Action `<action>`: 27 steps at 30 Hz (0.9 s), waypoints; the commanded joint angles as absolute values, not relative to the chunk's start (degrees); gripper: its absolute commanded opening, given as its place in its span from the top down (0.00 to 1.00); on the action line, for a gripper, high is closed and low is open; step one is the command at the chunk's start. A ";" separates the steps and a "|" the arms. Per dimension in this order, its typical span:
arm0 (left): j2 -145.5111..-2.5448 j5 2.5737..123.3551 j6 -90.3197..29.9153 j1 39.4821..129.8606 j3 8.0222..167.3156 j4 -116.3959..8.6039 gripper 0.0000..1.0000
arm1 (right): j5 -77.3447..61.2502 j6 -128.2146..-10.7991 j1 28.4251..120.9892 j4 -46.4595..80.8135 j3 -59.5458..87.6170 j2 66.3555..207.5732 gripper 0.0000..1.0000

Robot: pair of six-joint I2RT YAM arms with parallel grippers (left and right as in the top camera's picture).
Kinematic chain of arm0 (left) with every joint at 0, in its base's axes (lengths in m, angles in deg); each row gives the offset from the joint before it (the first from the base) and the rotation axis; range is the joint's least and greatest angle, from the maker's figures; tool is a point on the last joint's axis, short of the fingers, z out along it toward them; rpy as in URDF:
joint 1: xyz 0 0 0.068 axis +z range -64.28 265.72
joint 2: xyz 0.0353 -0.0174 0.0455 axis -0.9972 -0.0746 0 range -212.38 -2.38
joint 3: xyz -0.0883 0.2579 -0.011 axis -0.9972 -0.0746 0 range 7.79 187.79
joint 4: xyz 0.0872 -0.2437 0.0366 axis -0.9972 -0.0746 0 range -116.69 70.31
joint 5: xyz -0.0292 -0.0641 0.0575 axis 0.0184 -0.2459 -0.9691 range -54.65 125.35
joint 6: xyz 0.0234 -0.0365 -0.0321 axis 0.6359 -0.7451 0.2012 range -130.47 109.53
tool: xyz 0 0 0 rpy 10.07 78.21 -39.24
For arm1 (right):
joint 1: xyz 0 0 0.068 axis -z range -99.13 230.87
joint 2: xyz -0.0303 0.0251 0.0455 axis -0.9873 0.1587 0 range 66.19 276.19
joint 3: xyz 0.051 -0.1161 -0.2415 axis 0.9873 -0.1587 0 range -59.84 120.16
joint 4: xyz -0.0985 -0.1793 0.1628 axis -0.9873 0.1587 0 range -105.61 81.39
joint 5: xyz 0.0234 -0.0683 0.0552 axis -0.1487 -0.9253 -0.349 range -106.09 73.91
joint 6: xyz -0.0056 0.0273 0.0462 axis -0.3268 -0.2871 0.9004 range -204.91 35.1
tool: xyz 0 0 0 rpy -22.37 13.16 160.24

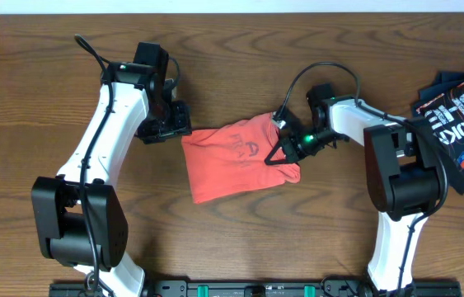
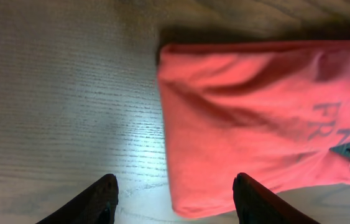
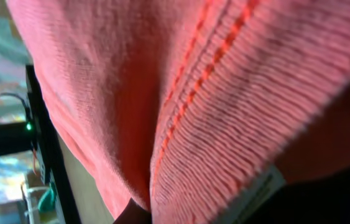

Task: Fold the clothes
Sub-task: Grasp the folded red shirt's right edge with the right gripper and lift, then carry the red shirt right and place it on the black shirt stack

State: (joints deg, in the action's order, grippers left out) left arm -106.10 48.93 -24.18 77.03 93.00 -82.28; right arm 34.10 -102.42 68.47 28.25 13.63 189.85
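- Red-orange short-sleeved cotton T-shirt (image 1: 236,161): I count one. It lies folded into a rough rectangle in the middle of the brown wood-grain table (image 1: 240,239), with faint dark lettering on its top face.
- Dark navy garments with bold white lettering and small round coloured badges (image 1: 462,124): one heap at the table's right edge, well apart from the T-shirt. I cannot tell how many pieces are in it.
- White-and-black arms: two, one on each side of the T-shirt, both bent inward toward it.
- Left gripper (image 1: 164,128): from overhead it sits just beside the T-shirt's far left corner. On my left wrist feed the left gripper (image 2: 175,202) is spread wide, with its two black fingertips (image 2: 94,202) far apart and nothing held. The cloth's edge (image 2: 255,118) runs between them, over bare wood on one side.
- Right gripper (image 1: 285,148): it rests over the T-shirt's right end, with the forearm reaching in from the right and a green light showing on the wrist. My right wrist feed is filled with ribbed orange fabric and a stitched seam (image 3: 193,93) pressed close to the lens. The gripper looks clenched on a bunch of that cloth, though the fabric hides the fingertips.
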 commanded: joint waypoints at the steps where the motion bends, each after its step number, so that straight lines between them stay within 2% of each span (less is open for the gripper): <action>1: -106.54 49.28 -24.68 77.14 92.59 -82.52 0.39 | 28.36 -99.01 71.57 28.36 15.16 190.81 0.99; 5: -106.54 49.28 -24.66 77.12 92.59 -82.52 0.39 | 25.21 -98.51 74.59 33.34 20.93 186.79 0.99; 13: -106.54 49.26 -24.68 77.14 92.59 -82.52 0.39 | -1.37 -89.31 82.61 44.82 37.06 174.59 0.99; 17: -106.54 49.26 -24.68 77.12 92.59 -82.50 0.39 | -8.95 -87.63 88.09 47.02 42.02 169.56 0.99; 27: -106.54 49.28 -24.66 77.12 92.59 -82.50 0.39 | -17.26 -84.94 106.48 48.92 44.69 167.57 0.99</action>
State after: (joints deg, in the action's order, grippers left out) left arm -106.10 48.93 -24.18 77.03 92.98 -82.30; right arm -14.27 -86.95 102.43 48.42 44.36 167.68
